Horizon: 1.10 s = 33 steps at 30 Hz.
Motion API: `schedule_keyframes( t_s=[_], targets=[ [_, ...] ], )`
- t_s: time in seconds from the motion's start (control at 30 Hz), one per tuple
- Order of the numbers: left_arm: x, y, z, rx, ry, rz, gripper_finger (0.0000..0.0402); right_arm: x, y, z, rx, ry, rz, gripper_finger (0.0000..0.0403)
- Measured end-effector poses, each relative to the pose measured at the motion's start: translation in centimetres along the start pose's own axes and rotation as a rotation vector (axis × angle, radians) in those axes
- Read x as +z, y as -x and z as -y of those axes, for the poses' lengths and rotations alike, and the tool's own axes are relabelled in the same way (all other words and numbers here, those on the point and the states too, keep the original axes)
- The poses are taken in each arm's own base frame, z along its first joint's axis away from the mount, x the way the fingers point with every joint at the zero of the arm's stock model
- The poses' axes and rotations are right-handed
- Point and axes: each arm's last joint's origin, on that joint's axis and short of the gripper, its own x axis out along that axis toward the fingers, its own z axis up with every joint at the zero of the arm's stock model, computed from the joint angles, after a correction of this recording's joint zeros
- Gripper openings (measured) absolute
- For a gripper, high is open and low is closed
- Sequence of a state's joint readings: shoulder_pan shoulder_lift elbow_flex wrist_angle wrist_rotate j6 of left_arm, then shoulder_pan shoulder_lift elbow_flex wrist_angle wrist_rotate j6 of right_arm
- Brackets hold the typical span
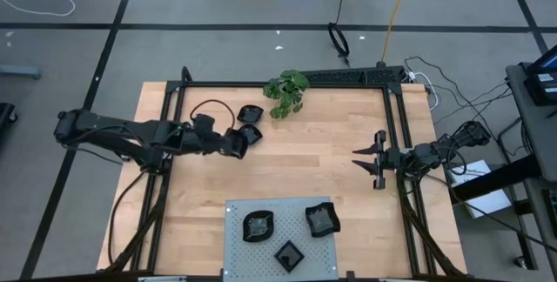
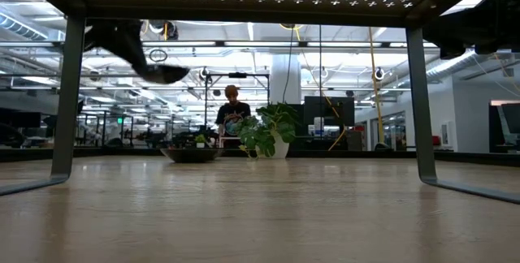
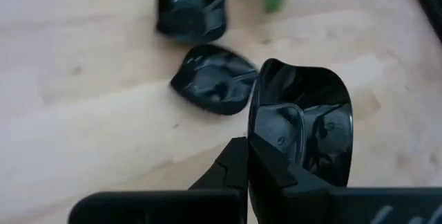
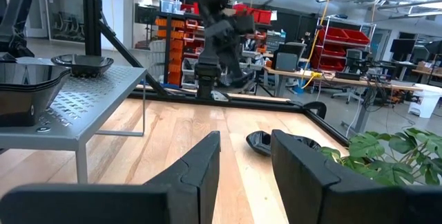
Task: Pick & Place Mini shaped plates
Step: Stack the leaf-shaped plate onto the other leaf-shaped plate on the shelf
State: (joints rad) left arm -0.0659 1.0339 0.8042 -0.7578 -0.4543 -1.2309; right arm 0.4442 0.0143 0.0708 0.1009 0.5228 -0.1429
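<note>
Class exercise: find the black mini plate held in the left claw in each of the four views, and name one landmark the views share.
High view: held plate, left of centre.
Low view: upper left, raised.
Left wrist view: right of centre, pinched by its edge.
Right wrist view: cannot tell it apart.
Shared landmark: green plant.

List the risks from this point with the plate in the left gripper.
The left gripper pinches its plate only by the rim, so the glossy dish could slip or swing during transport.

The perforated panel already carries three plates, so free space is limited; a careless drop could land on one.
</note>
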Motion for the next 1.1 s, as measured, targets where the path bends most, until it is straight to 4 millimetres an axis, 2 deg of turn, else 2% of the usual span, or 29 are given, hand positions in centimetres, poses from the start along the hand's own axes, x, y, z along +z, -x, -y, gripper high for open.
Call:
schedule_keyframes(
  t_s=[0.23, 0.5, 0.63, 0.8, 0.9, 1.1],
  targets=[
    [-0.3, 1.6, 3.0, -0.042, -0.286, 0.037, 0.0001, 0.0, 0.0, 0.0, 0.000, 0.000, 0.000, 0.0118],
    [-1.2, 4.4, 6.0, -0.103, -0.552, 0.063, 0.0001, 0.0, 0.0, 0.0, 0.000, 0.000, 0.000, 0.0118],
    [-1.4, 5.6, 7.2, -0.151, -0.596, 0.067, 0.0001, 0.0, 0.0, 0.0, 0.000, 0.001, 0.000, 0.0118],
    [-2.8, 5.7, 8.2, -0.180, -0.664, 0.006, 0.0001, 0.0, 0.0, 0.0, 0.000, 0.000, 0.000, 0.0118],
    [-3.0, 6.6, 9.1, -0.218, -0.698, 0.015, 0.0000, 0.0, 0.0, 0.0, 0.000, 0.000, 0.000, 0.0118],
    [-3.1, 7.7, 11.7, -0.334, -0.635, 0.042, 0.0000, 0.0, 0.0, 0.0, 0.000, 0.000, 0.000, 0.0118]
  ],
)
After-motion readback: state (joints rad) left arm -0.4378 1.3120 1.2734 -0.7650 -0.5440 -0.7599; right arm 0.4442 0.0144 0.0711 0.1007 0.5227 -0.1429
